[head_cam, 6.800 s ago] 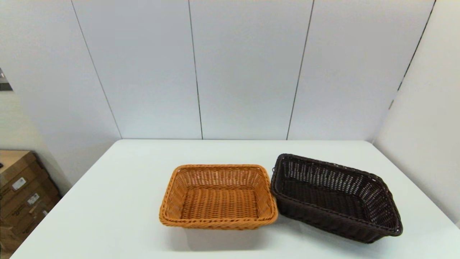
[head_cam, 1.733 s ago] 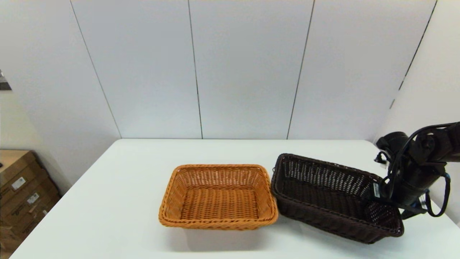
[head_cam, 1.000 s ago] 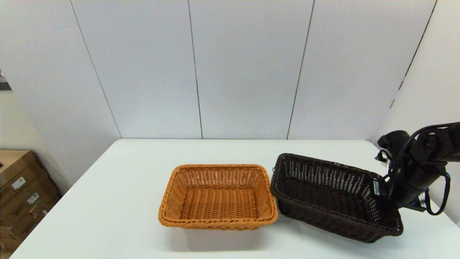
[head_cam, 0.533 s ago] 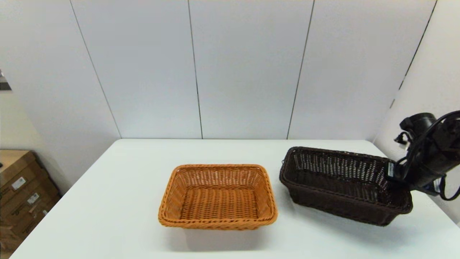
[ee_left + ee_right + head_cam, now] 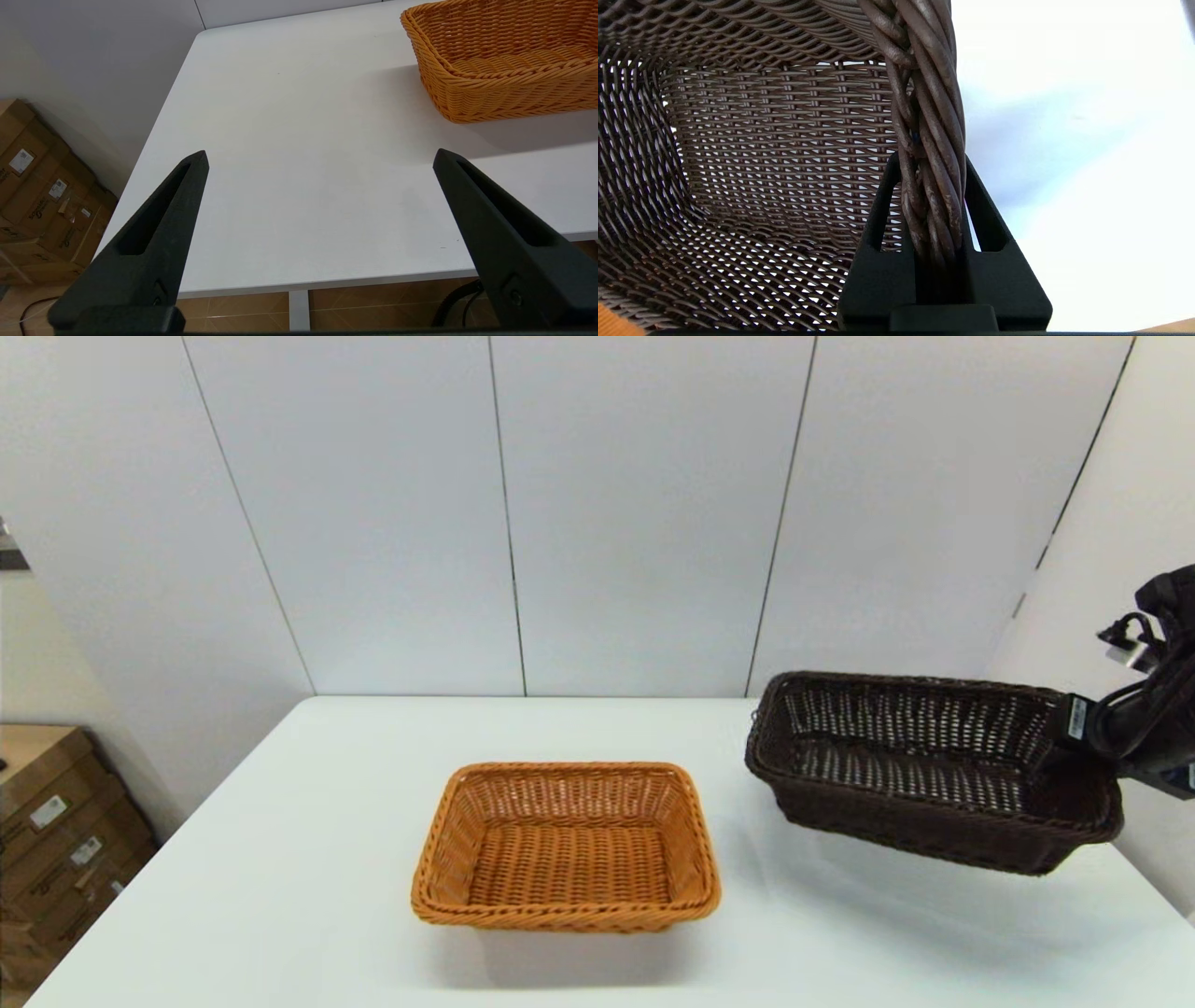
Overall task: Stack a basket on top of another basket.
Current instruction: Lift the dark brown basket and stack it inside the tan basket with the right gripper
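The right gripper (image 5: 931, 168), reaching in from 3 o'clock, has its jaws clenched on the braided rim of the dark woven basket (image 5: 924, 770), now lifted clear of the white bench (image 5: 308, 859) where earlier it rested. The orange-tan basket (image 5: 567, 847) sits at centre. The left gripper (image 5: 320, 158) hangs released out of the head view.

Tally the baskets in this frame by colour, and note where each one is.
Dark brown basket: 1, lifted clear of the table, its rim clamped in the right gripper.
Orange-tan basket: 1, resting on the table.
Total: 2 baskets.
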